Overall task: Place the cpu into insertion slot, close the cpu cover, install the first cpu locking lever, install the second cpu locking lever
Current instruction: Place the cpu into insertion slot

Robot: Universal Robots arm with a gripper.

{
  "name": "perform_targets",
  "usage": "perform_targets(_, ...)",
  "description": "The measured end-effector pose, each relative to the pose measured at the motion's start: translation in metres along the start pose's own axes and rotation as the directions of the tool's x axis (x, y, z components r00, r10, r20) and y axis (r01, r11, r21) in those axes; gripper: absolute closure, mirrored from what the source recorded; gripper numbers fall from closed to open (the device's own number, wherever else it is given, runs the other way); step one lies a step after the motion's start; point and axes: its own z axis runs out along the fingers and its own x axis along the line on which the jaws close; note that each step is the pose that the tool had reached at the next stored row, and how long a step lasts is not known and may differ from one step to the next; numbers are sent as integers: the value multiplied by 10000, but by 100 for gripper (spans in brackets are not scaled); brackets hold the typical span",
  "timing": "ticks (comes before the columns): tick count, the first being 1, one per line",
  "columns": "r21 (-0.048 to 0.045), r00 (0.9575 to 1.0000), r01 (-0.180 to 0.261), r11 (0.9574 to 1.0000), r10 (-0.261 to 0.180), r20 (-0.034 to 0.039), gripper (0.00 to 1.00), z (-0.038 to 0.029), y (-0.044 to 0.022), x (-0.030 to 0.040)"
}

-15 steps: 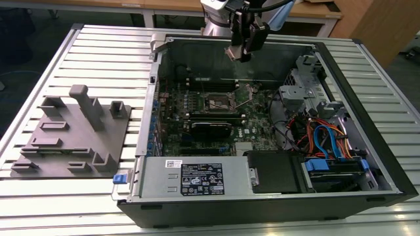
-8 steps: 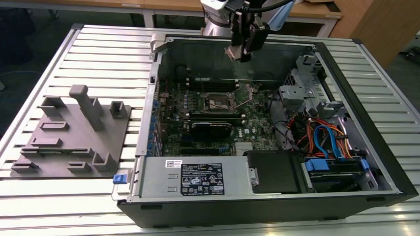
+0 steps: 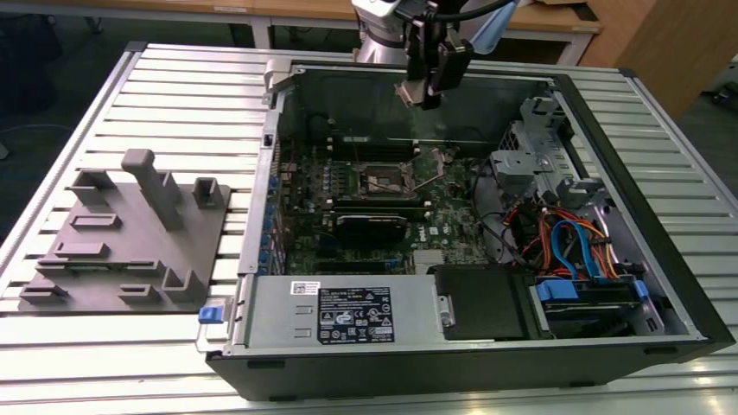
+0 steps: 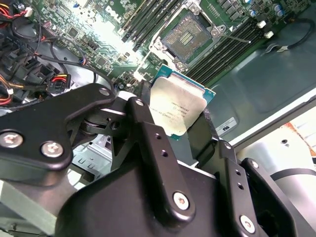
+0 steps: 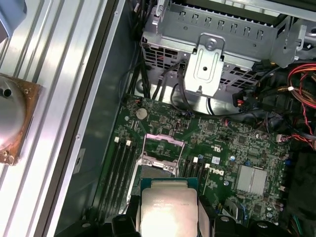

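My gripper (image 3: 423,90) hangs high over the back of the open computer case, shut on the cpu (image 3: 409,92). In both wrist views the cpu (image 4: 177,104) (image 5: 167,210) is a flat square chip with a silver-grey top, pinched at two opposite edges by the black fingers (image 4: 148,129). Well below it on the green board lies the insertion slot (image 3: 385,180) (image 4: 189,35) (image 5: 162,148), a dark square with a silver rim and nothing in it. A silver frame that looks like the cpu cover (image 5: 159,167) stands raised at one edge of the slot.
The case (image 3: 645,173) has tall walls around the board. A metal drive cage (image 3: 533,149) and coloured cables (image 3: 565,238) fill the exterior view's right side. A long black module (image 3: 369,226) lies in front of the slot. A grey fixture plate (image 3: 127,238) lies on the slatted table at the left.
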Motion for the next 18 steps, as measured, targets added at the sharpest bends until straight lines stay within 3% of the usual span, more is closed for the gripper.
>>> perform_targets(7, -13, 9984, -566, 9984, 566, 50, 46, 2, 0, 0)
perform_targets(12, -31, 9919, -1263, 9920, 1263, 111, 46, 4, 0, 0)
perform_targets(18, -33, 9913, -1310, 9914, 1310, 115, 46, 4, 0, 1)
